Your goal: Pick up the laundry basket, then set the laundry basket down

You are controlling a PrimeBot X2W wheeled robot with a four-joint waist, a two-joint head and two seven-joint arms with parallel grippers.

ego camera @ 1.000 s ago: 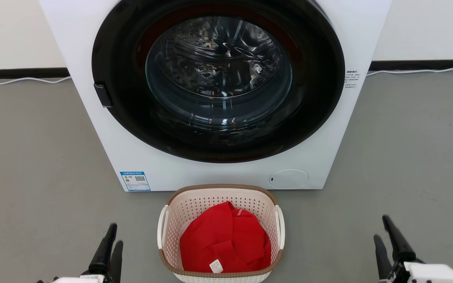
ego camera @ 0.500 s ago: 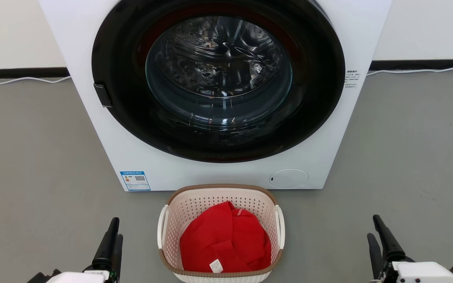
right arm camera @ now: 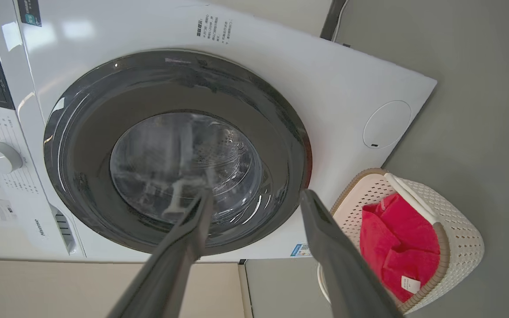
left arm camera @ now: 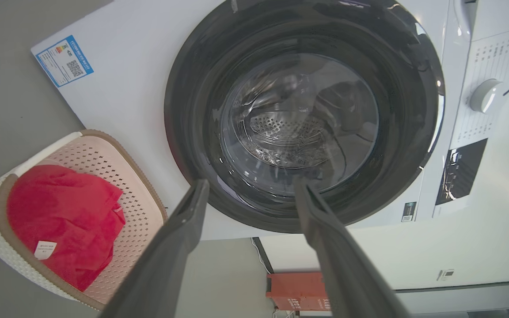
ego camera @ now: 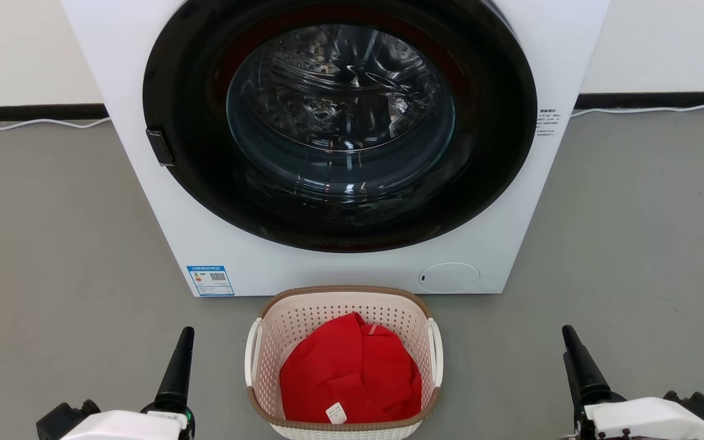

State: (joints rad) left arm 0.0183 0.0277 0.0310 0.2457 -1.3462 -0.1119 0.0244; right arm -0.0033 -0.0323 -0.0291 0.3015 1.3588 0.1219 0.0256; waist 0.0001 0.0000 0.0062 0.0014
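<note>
1. Between the two grippers, on the grey floor (ego camera: pixel 52 256) just in front of the white front-loading washing machine (ego camera: pixel 138 201), stands the small cream-white perforated plastic laundry basket (ego camera: pixel 321 315) with its brown woven-look rim. A crumpled red garment (ego camera: pixel 352 366) lies inside it.
2. The left gripper (ego camera: pixel 186 335) is seen at the basket's left and the right gripper (ego camera: pixel 569 336) at its right. Both point forward toward the machine and not yet inward at the basket.
3. In each wrist view the two dark fingers are spread apart with nothing between them, so both grippers are empty and parted.
4. One white side handle (ego camera: pixel 253 351) faces the left gripper and the other (ego camera: pixel 435 348) faces the right, so each handle is judged to be reached by a sideways, inward move.
5. The basket's long axis appears to run from left to right, though foreshortening leaves this uncertain.
6. The left gripper is judged the nearer: it is near its handle, while the right is well apart from its own.
7. Compared with a second ago, both grippers have been advanced up the head view and drawn somewhat inward. Each pair of fingers, earlier seen as two, is now seen edge-on as one. Basket, garment and machine are unmoved.
</note>
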